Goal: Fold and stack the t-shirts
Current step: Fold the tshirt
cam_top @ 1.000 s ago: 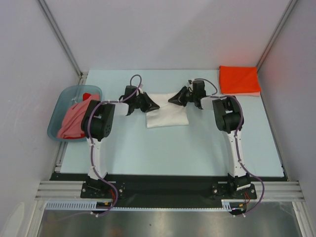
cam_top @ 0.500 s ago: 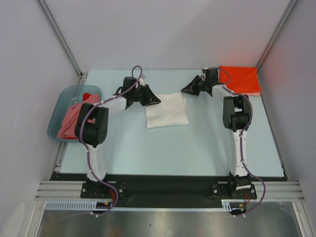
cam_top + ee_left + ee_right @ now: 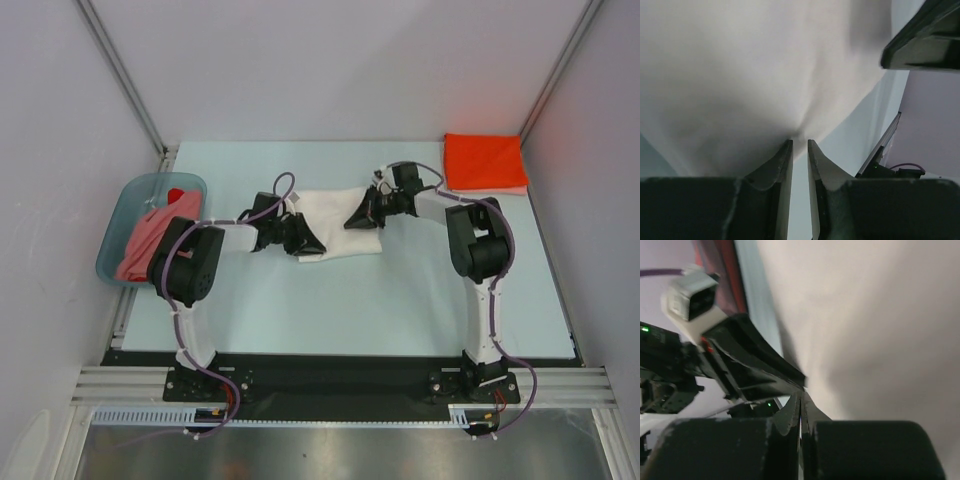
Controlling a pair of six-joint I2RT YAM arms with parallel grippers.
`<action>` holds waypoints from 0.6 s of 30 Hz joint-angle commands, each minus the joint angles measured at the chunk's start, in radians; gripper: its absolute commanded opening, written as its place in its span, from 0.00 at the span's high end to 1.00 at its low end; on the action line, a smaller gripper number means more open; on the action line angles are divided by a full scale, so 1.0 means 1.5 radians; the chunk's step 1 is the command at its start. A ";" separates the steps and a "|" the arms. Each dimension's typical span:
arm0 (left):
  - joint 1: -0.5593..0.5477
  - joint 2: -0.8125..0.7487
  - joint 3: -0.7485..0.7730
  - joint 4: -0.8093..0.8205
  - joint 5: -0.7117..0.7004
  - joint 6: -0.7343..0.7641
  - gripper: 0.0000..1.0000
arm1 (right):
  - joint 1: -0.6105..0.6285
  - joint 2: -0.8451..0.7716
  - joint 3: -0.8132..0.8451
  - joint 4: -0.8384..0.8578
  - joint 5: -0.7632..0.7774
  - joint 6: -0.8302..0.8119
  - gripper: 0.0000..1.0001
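Observation:
A folded white t-shirt (image 3: pixel 338 232) lies at the table's middle. My left gripper (image 3: pixel 310 243) is at its near-left corner. In the left wrist view its jaws (image 3: pixel 799 142) stand almost shut, with the white cloth (image 3: pixel 740 75) puckered at their tips. My right gripper (image 3: pixel 355 217) is over the shirt's middle, a little right of centre. In the right wrist view it (image 3: pixel 801 392) is shut at the edge of the cloth (image 3: pixel 880 330). A folded orange-red t-shirt (image 3: pixel 484 162) lies at the back right. Salmon-pink (image 3: pixel 148 245) and red (image 3: pixel 178 195) t-shirts lie in the basin.
The blue-grey plastic basin (image 3: pixel 122 215) stands at the table's left edge. Slanted frame posts (image 3: pixel 125 75) rise at both back corners. Grey walls close in the left and right sides. A black rail (image 3: pixel 330 375) runs along the near edge by the arm bases.
Both grippers have shifted over the white t-shirt: the left moved nearer, to its near-left corner, and the right moved from its far-right corner to a little right of its centre.

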 commanded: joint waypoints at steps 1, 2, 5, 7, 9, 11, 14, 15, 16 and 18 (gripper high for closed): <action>0.003 0.010 -0.028 0.032 0.001 0.013 0.78 | -0.015 0.036 -0.042 -0.033 -0.063 -0.075 0.99; 0.004 0.015 -0.033 0.041 0.001 0.012 0.78 | -0.018 0.039 -0.055 -0.052 -0.063 -0.111 1.00; 0.004 0.020 -0.045 0.040 0.003 0.019 0.79 | -0.050 0.001 -0.164 0.005 -0.049 -0.096 1.00; 0.004 0.015 -0.043 0.031 -0.002 0.033 0.79 | -0.070 -0.045 -0.246 0.057 -0.043 -0.079 1.00; 0.004 0.003 -0.032 0.003 -0.001 0.047 0.79 | -0.086 -0.069 -0.260 0.046 -0.034 -0.091 1.00; 0.004 -0.028 -0.014 -0.035 0.001 0.065 0.78 | -0.083 -0.085 -0.242 0.009 -0.030 -0.101 1.00; 0.004 -0.085 0.017 -0.090 -0.004 0.091 0.70 | -0.071 -0.115 -0.191 -0.037 -0.024 -0.109 1.00; 0.004 -0.095 0.023 -0.096 -0.004 0.096 0.68 | -0.066 -0.120 -0.178 -0.040 -0.026 -0.096 1.00; 0.005 -0.102 0.038 -0.109 -0.003 0.097 0.66 | -0.061 -0.127 -0.168 -0.034 -0.028 -0.083 1.00; 0.008 -0.105 0.053 -0.117 0.005 0.093 0.66 | -0.037 -0.120 -0.133 -0.028 -0.032 -0.071 1.00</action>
